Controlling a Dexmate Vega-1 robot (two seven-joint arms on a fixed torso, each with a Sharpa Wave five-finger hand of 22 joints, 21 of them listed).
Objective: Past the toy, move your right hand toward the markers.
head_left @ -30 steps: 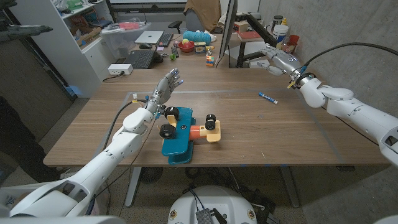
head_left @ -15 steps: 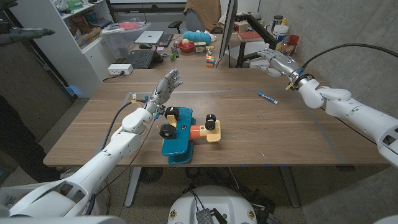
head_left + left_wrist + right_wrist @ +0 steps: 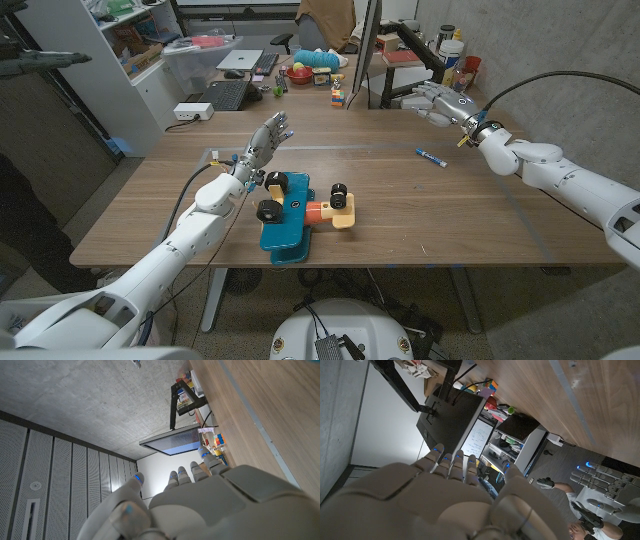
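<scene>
The toy (image 3: 297, 216), a blue car with black wheels and a tan and orange block on its right side, stands near the table's middle. A blue marker (image 3: 431, 157) lies on the wood to the toy's far right. My right hand (image 3: 441, 100) hovers open over the table's far right part, beyond the marker, fingers stretched toward picture left. My left hand (image 3: 265, 142) is open and raised just past the toy's far left corner, touching nothing. In the wrist views the back of my left hand (image 3: 200, 500) and of my right hand (image 3: 435, 495) show, fingers straight.
A dark monitor (image 3: 368, 50) stands at the table's far edge, close to my right hand, with a colour cube (image 3: 338, 96) beside it. Cups and bottles (image 3: 455, 55) crowd the far right corner. A white power strip (image 3: 192, 111) sits far left. Tape lines mark the table (image 3: 450, 215).
My right hand has drifted a little toward picture left and down, staying open. The left hand, toy and marker have not moved.
</scene>
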